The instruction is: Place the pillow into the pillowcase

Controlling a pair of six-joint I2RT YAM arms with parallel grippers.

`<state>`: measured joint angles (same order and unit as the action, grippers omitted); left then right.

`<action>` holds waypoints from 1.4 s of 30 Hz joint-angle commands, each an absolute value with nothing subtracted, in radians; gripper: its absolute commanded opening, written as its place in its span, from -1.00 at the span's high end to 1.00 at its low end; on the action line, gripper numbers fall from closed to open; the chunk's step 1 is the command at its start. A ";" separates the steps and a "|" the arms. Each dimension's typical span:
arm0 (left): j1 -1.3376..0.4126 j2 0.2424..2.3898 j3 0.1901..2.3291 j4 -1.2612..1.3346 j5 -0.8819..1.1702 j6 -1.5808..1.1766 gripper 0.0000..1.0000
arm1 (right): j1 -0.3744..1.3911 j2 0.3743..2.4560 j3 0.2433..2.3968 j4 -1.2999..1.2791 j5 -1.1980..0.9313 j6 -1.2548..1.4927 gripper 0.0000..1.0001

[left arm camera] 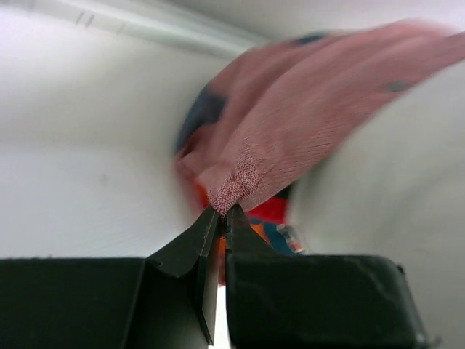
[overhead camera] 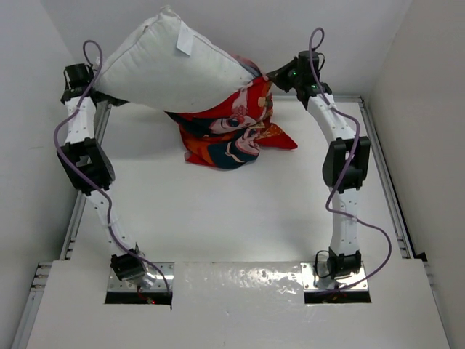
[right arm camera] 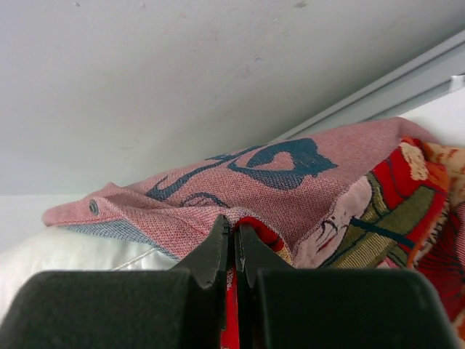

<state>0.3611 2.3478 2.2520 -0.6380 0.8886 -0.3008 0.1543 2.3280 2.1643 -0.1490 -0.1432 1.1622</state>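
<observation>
Top view: bright, even, diffuse; soft shadow under the plump white stuffed pillow.
Glare: sheen on the glossy white worktop, near edge.
Left wrist: motion-blurred red printed fabric pillowcase; dark foreground.
Right wrist: crisp weave, dimmer; foreground right pincer soft.

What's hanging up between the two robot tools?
The big white pillow, with the red pillowcase drooping under its right end, fills the gap between left tool and right tool. The top view shows it.

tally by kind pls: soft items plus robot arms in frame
pillow: 1
pillowcase: 1
robot arms: 2, left arm and right arm
total: 4
</observation>
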 commanded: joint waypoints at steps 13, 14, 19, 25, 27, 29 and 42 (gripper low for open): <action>0.420 2.065 2.431 0.332 1.170 -1.175 1.00 | 0.068 1.817 2.062 0.111 -0.271 1.236 1.00; 0.420 2.054 2.445 0.389 1.172 -1.224 1.00 | 0.061 1.790 2.062 0.126 -0.273 1.244 1.00; 0.422 2.026 2.519 0.446 1.144 -1.273 1.00 | 0.037 1.654 2.025 0.236 -0.288 1.308 1.00; 0.430 1.973 2.597 0.381 1.089 -1.174 1.00 | 0.035 1.600 2.045 0.138 -0.272 1.237 1.00; 0.414 1.945 2.574 0.243 1.049 -1.036 1.00 | 0.037 1.563 1.881 0.117 -0.273 1.206 1.00; 0.431 1.953 2.563 0.404 0.959 -1.127 1.00 | 0.038 1.555 1.833 0.174 -0.264 1.245 1.00; 0.450 1.838 2.684 0.105 0.821 -0.761 1.00 | 0.169 1.738 2.584 -0.390 -0.078 0.835 1.00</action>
